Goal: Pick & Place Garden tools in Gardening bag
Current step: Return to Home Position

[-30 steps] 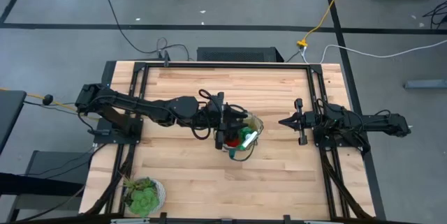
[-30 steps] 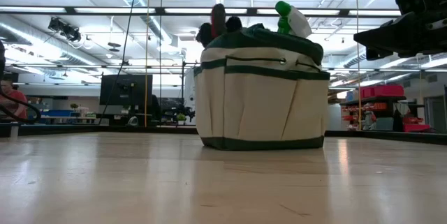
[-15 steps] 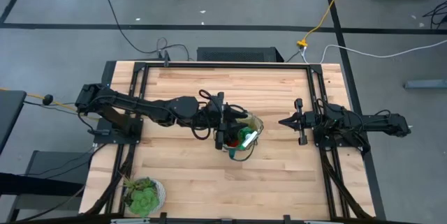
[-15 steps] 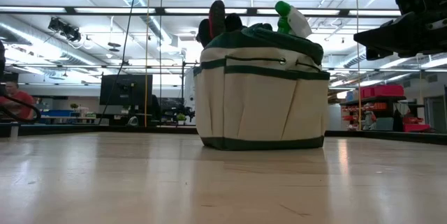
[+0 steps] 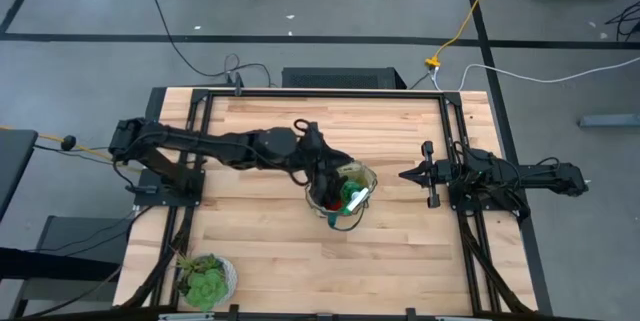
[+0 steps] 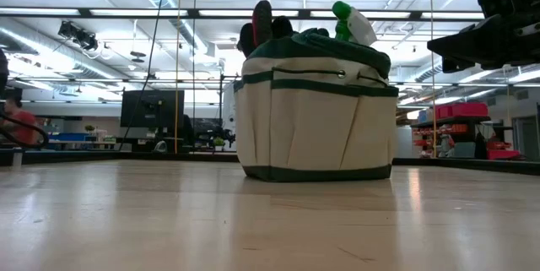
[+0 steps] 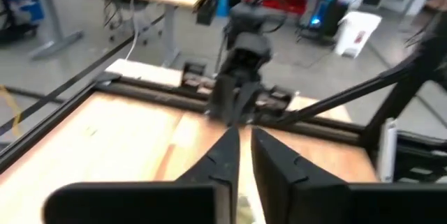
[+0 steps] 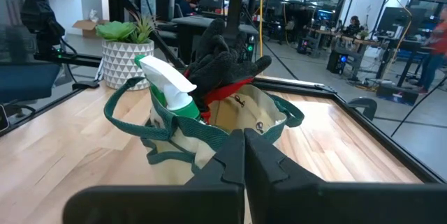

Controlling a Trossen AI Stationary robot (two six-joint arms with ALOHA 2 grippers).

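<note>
Gardening bag (image 6: 316,127) holds gloves (image 8: 223,63), bottle (image 8: 171,88); left hand (image 7: 244,137) above, slightly parted; right hand (image 5: 405,174) clenched.

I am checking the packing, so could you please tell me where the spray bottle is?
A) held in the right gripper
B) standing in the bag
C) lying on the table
B: the bottle stands in the bag beside the gloves, its white nozzle above the rim.
</note>
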